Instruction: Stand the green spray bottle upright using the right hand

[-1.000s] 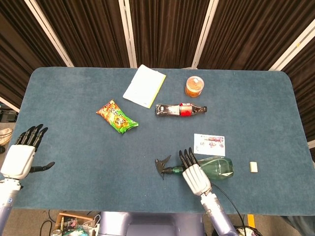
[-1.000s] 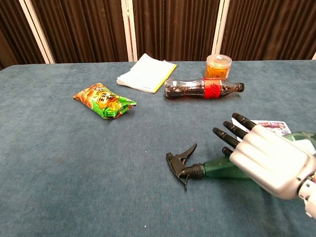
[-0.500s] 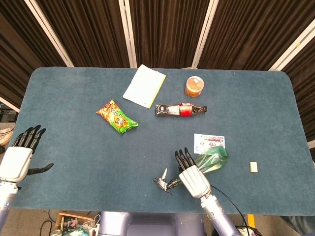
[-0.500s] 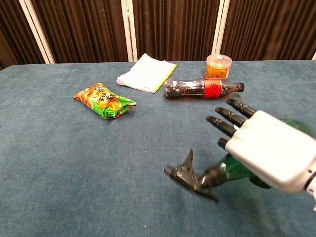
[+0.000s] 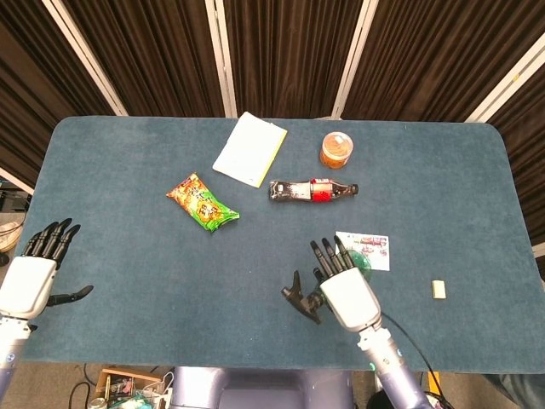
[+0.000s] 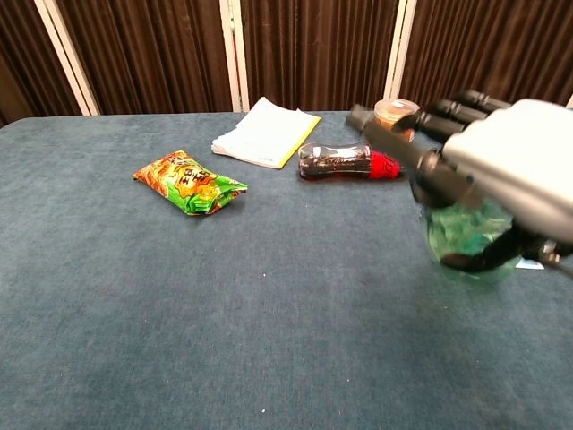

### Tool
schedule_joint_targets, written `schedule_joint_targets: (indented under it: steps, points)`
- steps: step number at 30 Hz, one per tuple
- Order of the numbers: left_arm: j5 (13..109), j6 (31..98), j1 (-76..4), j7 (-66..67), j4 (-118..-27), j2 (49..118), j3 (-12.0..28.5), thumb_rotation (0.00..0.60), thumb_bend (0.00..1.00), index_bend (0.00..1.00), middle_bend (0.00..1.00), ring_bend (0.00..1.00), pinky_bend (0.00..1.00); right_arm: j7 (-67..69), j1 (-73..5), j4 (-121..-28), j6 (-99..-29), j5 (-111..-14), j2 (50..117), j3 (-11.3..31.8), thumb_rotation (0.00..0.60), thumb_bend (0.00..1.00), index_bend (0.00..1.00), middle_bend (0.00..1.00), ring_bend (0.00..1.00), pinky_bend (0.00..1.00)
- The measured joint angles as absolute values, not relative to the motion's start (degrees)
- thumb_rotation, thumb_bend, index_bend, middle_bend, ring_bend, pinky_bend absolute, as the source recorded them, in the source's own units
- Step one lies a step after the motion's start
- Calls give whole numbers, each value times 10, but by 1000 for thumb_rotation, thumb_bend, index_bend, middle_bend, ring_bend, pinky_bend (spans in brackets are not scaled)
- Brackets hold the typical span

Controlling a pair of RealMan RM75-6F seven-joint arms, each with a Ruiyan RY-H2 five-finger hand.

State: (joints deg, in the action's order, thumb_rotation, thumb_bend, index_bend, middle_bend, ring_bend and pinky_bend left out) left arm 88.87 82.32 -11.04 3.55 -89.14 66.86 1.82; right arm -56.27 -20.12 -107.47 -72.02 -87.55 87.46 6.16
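Observation:
My right hand (image 5: 347, 294) grips the green spray bottle (image 5: 362, 262) around its upper body. The bottle is raised close to upright. From the head camera its black trigger head (image 5: 299, 300) juts out left of the hand, and only a sliver of green shows past the fingers. In the chest view the right hand (image 6: 506, 166) wraps the bottle's translucent green body (image 6: 461, 235), whose base is down near the table; I cannot tell if it touches. My left hand (image 5: 34, 274) hovers open at the table's near left edge, holding nothing.
A printed card (image 5: 366, 250) lies just behind the bottle. Further back are a cola bottle on its side (image 5: 312, 190), an orange jar (image 5: 337, 150), a notepad (image 5: 249, 147) and a green snack bag (image 5: 202, 203). A small white item (image 5: 438, 290) sits to the right.
The right hand has lifted the bottle from lying flat and swung it up to near upright. The trigger head rose off the table. The left hand stayed put.

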Motion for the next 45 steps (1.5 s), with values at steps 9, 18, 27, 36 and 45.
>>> schedule_joint_targets:
  steps: [9, 18, 27, 36, 45]
  points:
    - [886, 820, -111, 36, -891, 670, 18, 600, 72, 0, 0, 0, 129, -388, -203, -1123, -730, -821, 827, 117, 600, 430, 933, 106, 0, 0]
    - [893, 825, -110, 39, -896, 670, 16, 600, 71, 0, 0, 0, 128, -202, -202, -1176, -720, -744, 775, 154, 600, 428, 934, 107, 0, 0]
    - [897, 827, -110, 34, -895, 668, 15, 600, 71, 0, 0, 0, 129, -62, -188, -1187, -725, -725, 766, 158, 600, 430, 937, 118, 0, 0]
    - [906, 827, -111, 35, -896, 669, 12, 600, 72, 0, 0, 0, 129, -12, -172, -1115, -761, -780, 823, 117, 600, 423, 937, 119, 0, 0]
    - [911, 827, -113, 32, -895, 669, 11, 600, 72, 0, 0, 0, 128, -78, -174, -1055, -783, -810, 898, 87, 600, 421, 937, 120, 0, 0]
